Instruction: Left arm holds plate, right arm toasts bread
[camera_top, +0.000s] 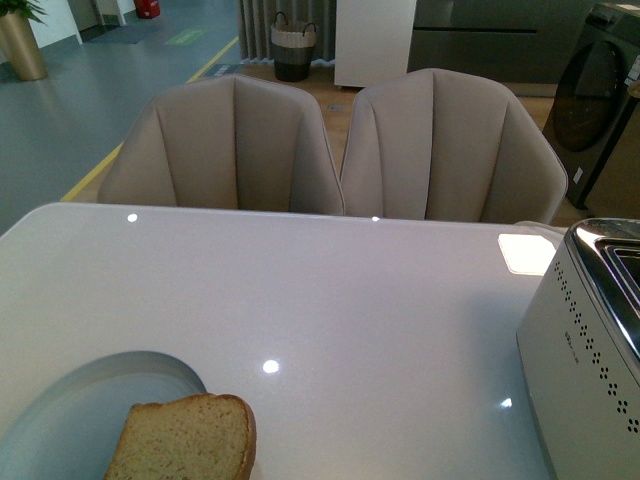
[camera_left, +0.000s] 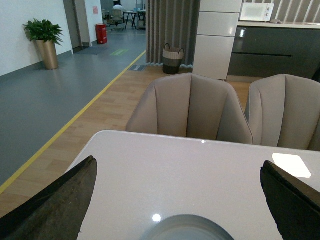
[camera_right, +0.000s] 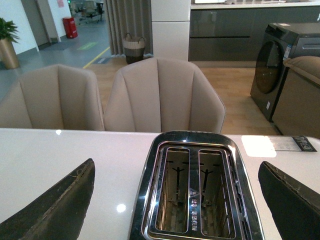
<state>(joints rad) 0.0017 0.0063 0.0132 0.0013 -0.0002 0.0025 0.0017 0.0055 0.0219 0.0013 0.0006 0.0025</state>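
Note:
A pale blue-grey plate lies at the table's near left corner in the front view. A light-brown slice of bread with darker crust lies on its right part. The plate's far rim also shows in the left wrist view, low between the jaws. My left gripper is open and empty above the plate's near side. My right gripper is open and empty, hovering above a silver toaster with two empty slots. The toaster also shows in the front view at the right. Neither arm shows in the front view.
The white table reflects a white light at its far right. Two beige chairs stand behind the far edge. A dark washing machine stands beyond on the right.

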